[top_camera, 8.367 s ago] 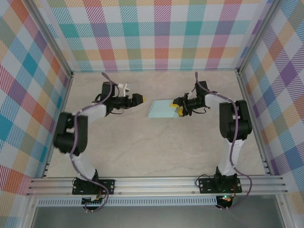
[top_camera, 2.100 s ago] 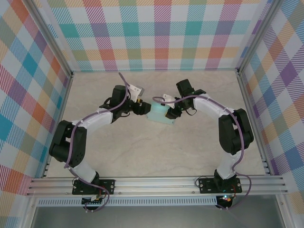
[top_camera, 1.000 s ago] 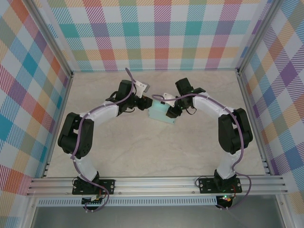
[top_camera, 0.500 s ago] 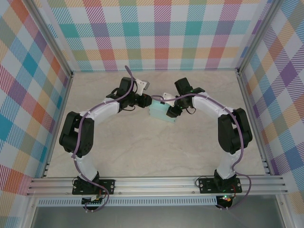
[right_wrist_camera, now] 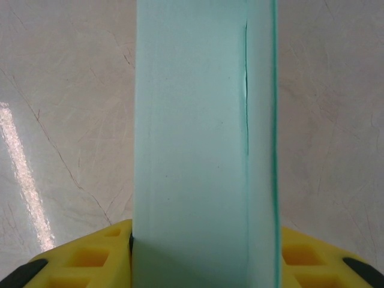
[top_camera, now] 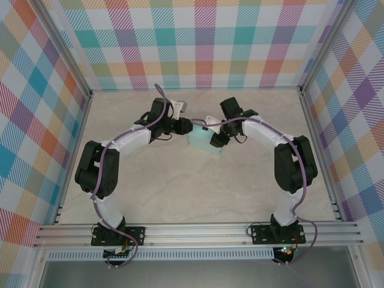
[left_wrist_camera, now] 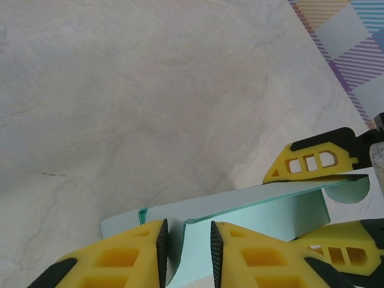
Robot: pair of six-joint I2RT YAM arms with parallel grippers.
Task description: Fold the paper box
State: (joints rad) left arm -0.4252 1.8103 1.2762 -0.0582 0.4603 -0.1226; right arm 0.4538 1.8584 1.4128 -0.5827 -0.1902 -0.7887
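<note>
The paper box [top_camera: 203,141] is a pale mint card shell, half formed, held just above the table's middle between both arms. My right gripper [top_camera: 215,137] is shut across the box's width. In the right wrist view its yellow fingers press both sides of the box [right_wrist_camera: 198,150], with the gripper [right_wrist_camera: 204,231] at the bottom edge. My left gripper [top_camera: 186,128] meets the box's left end. In the left wrist view this gripper [left_wrist_camera: 187,231] stands narrowly open, with an upright flap of the box [left_wrist_camera: 252,210] between the pads. The right fingers [left_wrist_camera: 312,162] show beyond.
The beige marble-patterned tabletop [top_camera: 180,192] lies bare around the box. Plaid walls [top_camera: 204,42] and aluminium rails [top_camera: 198,231] close in the workspace on all sides. Both arms arch inward from their bases at the near edge.
My left gripper has stayed at the box's left end over the last second. The right gripper has kept its hold, and the box has barely shifted.
</note>
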